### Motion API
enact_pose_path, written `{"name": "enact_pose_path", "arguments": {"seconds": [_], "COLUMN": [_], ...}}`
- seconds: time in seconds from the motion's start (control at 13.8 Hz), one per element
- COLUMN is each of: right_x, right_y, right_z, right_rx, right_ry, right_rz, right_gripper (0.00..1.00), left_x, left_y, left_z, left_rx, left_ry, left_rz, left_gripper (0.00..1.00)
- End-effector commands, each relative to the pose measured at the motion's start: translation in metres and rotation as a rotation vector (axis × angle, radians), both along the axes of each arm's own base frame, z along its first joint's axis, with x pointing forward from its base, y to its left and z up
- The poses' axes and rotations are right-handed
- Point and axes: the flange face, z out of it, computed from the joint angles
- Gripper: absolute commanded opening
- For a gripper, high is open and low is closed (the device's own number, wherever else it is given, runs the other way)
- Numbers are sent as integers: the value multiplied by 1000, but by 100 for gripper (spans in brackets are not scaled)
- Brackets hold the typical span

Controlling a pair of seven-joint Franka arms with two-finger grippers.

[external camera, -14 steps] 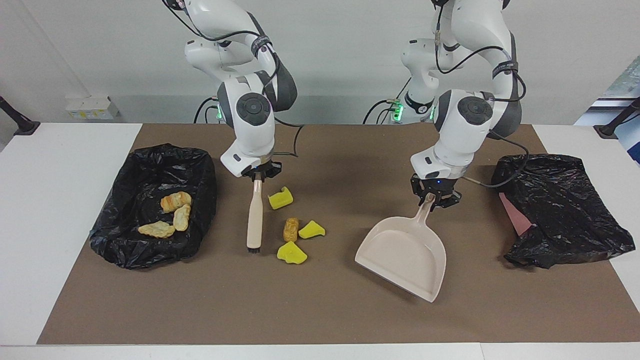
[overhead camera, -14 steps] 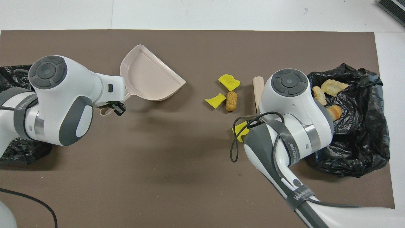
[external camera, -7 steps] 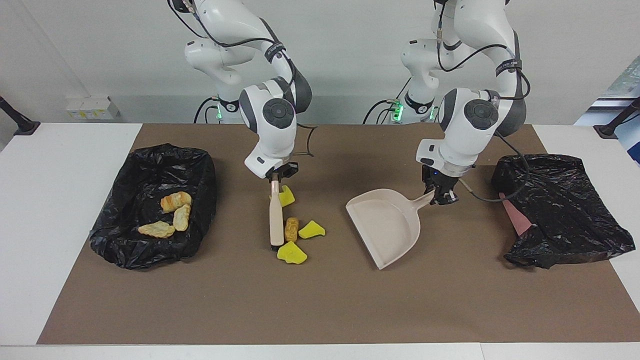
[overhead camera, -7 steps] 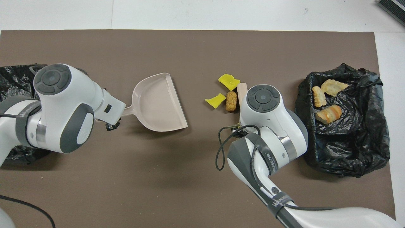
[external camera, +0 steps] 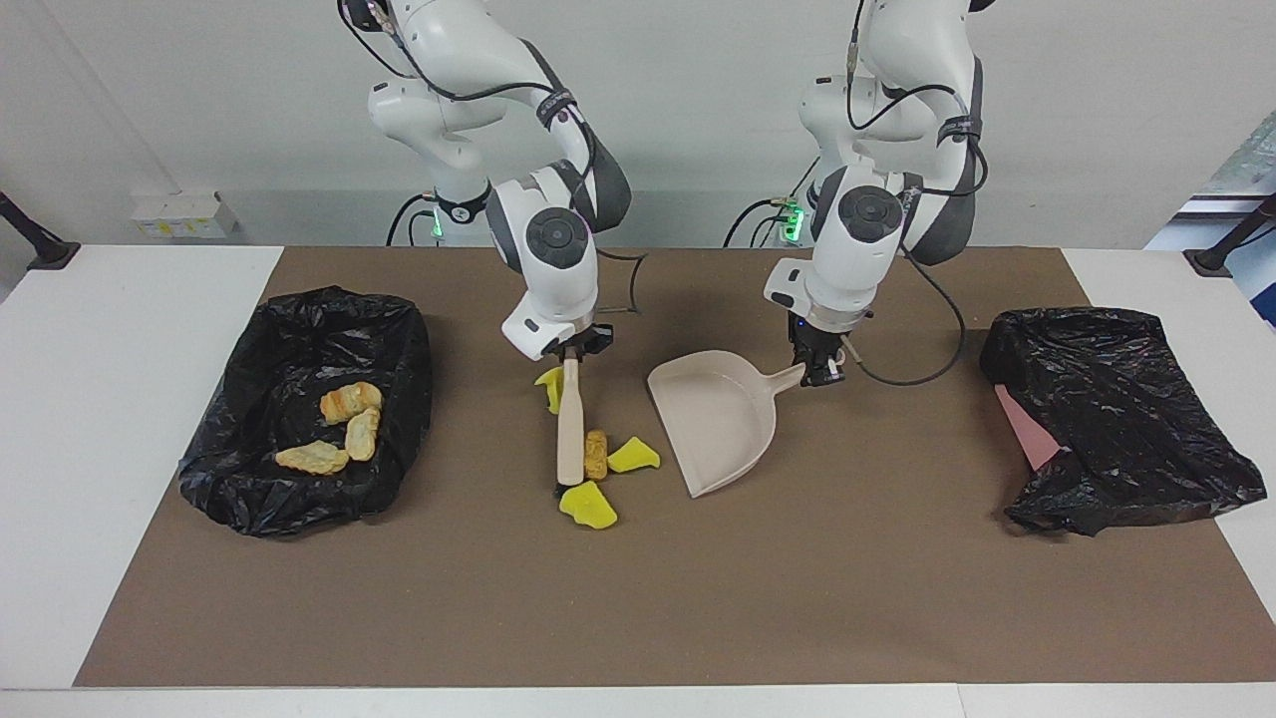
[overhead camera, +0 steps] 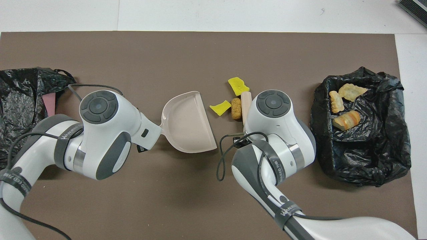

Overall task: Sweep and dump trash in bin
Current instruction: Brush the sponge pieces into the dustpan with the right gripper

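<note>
My right gripper [external camera: 570, 351] is shut on the beige brush [external camera: 569, 429], whose black bristles [external camera: 561, 489] touch the mat beside the loose trash. The brown nugget [external camera: 596, 454] lies against the brush handle, with yellow sponge chunks beside it [external camera: 634, 456], by the bristles [external camera: 588, 504] and under the gripper [external camera: 550, 387]. My left gripper [external camera: 815, 371] is shut on the handle of the beige dustpan [external camera: 713, 419], its open mouth facing the trash. In the overhead view the dustpan [overhead camera: 188, 123], nugget [overhead camera: 236, 108] and two chunks [overhead camera: 220, 107] show; the third is hidden.
A black bag-lined bin [external camera: 394, 329] at the right arm's end of the table holds three tan bread lumps [external camera: 349, 399]. A crumpled black bag [external camera: 1116, 419] with something pink under it lies at the left arm's end. A brown mat [external camera: 638, 618] covers the table.
Both arms have moved toward the middle. The dustpan has turned and slid close to the trash. The brush has swept toward the dustpan, nudging the nugget and chunks along.
</note>
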Motion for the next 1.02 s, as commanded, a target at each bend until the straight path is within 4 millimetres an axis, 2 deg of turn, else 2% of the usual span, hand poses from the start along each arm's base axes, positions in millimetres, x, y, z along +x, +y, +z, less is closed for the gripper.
{"name": "enact_pose_path", "arguments": {"seconds": [0.0, 0.07, 0.22, 0.36, 0.58, 0.73, 0.8, 0.95], "right_x": [-8, -14, -27, -24, -8, -8, -1, 33], "right_y": [36, 47, 69, 74, 63, 61, 52, 23], "right_z": [-4, -4, 1, 12, 31, 32, 32, 42], "right_rx": [49, 58, 55, 47, 11, -12, -48, -83], "right_ry": [-1, 6, -1, -25, -90, -94, -117, -170], "right_rz": [4, 12, 14, 27, 59, 76, 94, 99], "right_gripper": [0, 0, 0, 0, 0, 0, 0, 0], "left_x": [-8, -9, -4, -4, -4, -3, -2, 6], "left_y": [-10, -17, -14, -14, -14, -13, -11, 0], "left_z": [-6, -13, -15, -17, -20, -20, -20, -18], "left_rx": [-22, -25, -41, -46, -49, -51, -50, -46], "left_ry": [-28, -30, -58, -70, -75, -78, -77, -70], "left_rz": [-4, -16, -14, -31, -56, -53, -50, -22], "left_gripper": [0, 0, 0, 0, 0, 0, 0, 0]}}
